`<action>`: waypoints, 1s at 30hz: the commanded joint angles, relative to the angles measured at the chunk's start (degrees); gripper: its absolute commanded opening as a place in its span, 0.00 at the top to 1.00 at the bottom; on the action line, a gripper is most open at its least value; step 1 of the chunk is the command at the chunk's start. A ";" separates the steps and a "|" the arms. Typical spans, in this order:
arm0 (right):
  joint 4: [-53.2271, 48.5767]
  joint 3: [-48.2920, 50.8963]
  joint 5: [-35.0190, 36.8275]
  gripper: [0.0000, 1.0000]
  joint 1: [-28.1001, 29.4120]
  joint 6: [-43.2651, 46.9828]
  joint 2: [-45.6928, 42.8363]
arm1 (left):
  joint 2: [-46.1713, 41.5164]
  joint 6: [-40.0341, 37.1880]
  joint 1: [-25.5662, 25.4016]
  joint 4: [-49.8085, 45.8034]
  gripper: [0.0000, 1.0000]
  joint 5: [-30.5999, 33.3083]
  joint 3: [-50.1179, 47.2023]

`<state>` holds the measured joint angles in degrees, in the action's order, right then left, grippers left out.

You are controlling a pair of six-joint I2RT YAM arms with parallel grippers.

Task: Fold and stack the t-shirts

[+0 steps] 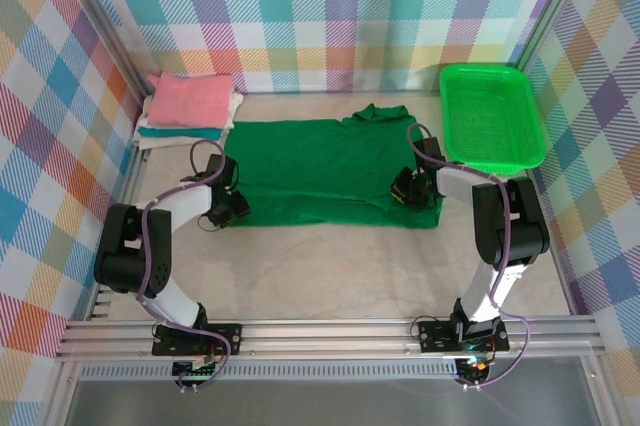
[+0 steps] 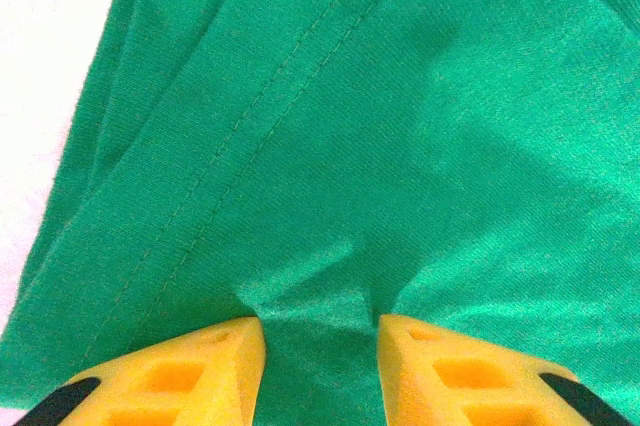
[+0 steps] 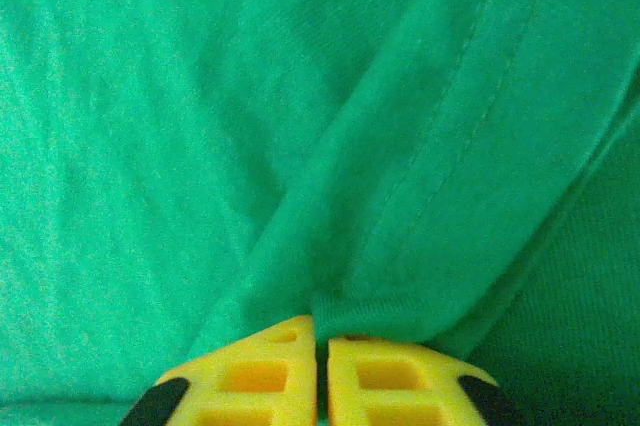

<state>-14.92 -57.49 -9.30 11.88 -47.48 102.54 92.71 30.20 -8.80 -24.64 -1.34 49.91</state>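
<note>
Yellow right fingers (image 3: 375, 386) pinch wrinkled knit t-shirt (image 3: 200, 146).

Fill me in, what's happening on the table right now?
Both arms are working the dark green t-shirt, which lies spread flat mid-table. The right gripper is shut on a hemmed fold near the shirt's right edge. The left gripper sits at the left edge with its jaws apart and cloth puckered between them, not yet pinched. Folded shirts, pink on top, are stacked at the far left. The green basket sits at the far right.
</note>
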 commanded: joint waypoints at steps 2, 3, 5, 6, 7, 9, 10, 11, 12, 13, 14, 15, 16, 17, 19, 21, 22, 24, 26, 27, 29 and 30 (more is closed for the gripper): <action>1.82 -1.62 2.09 0.98 0.24 0.02 0.82 | -0.42 -0.28 0.79 -0.96 0.63 1.71 -2.02; 1.53 -2.09 2.33 0.99 0.24 0.26 0.67 | -0.43 -0.23 0.79 -0.93 0.63 1.54 -2.05; 0.73 -2.99 3.28 1.00 0.24 0.75 -0.15 | -0.33 -0.24 0.80 -0.94 0.63 1.49 -2.03; 0.38 -3.45 3.85 1.00 0.24 1.02 -0.63 | -0.25 -0.22 0.78 -1.04 0.63 1.59 -1.94; 0.15 -3.77 4.31 1.00 0.22 1.36 -1.13 | -0.26 -0.26 0.78 -1.02 0.63 1.68 -1.92; -1.16 -5.56 5.53 1.00 0.25 2.41 -1.53 | -0.27 -0.27 0.75 -1.03 0.63 1.79 -1.92; -1.76 -6.55 5.86 1.00 0.23 3.02 -1.35 | -0.16 -0.27 0.80 -1.15 0.63 1.70 -1.88; -2.02 -7.56 6.17 1.00 0.27 3.48 -1.02 | -0.07 -0.28 0.76 -1.13 0.63 1.62 -1.80; -2.26 -8.44 6.30 1.00 0.29 3.83 -0.54 | 0.00 -0.31 0.75 -1.11 0.63 1.66 -1.66; -2.74 -9.72 6.31 1.00 0.33 4.22 0.28 | 0.03 -0.31 0.80 -1.19 0.63 1.84 -1.66; -3.15 -10.97 6.31 1.00 0.27 4.61 1.17 | 0.02 -0.40 0.78 -1.12 0.63 1.86 -1.57; -3.55 -12.63 6.36 1.00 0.39 5.06 2.77 | 0.07 -0.31 0.80 -1.11 0.63 1.81 -1.57; -3.94 -14.08 6.40 1.00 0.36 5.55 3.76 | 0.05 -0.31 0.77 -1.11 0.63 1.78 -1.57; -4.90 -16.08 6.97 1.00 0.58 6.02 5.02 | 0.03 -0.32 0.78 -1.19 0.63 1.79 -1.62; -6.11 -19.37 7.56 1.00 0.71 6.76 7.36 | 0.02 -0.41 0.80 -1.33 0.63 1.79 -1.66; -7.28 -22.87 8.53 1.00 0.93 7.53 9.69 | 0.07 -0.58 0.80 -1.68 0.63 2.13 -1.87; -8.06 -24.56 8.55 0.96 1.09 7.74 10.75 | 0.02 -0.71 0.80 -1.81 0.63 2.22 -1.84; -9.78 -28.09 8.10 0.82 1.17 8.26 12.96 | -0.15 -0.98 0.80 -2.11 0.63 2.38 -2.06; -10.42 -30.25 7.21 0.72 1.39 8.77 14.18 | -0.33 -1.03 0.80 -2.18 0.63 2.88 -2.19; -11.23 -31.09 6.89 0.70 1.43 9.06 14.46 | -0.42 -1.02 0.79 -2.16 0.63 3.09 -2.27; -13.32 -32.64 6.96 0.71 1.56 10.14 13.47 | -0.59 -0.93 0.79 -2.27 0.63 3.02 -2.19; -12.82 -31.72 7.36 0.66 1.57 10.71 12.00 | -0.76 -0.91 0.76 -2.17 0.63 2.86 -2.19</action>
<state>-24.56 -87.74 -2.33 13.13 -39.51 116.99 92.49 30.15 -8.80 -24.21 -0.62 49.63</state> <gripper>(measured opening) 0.291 0.371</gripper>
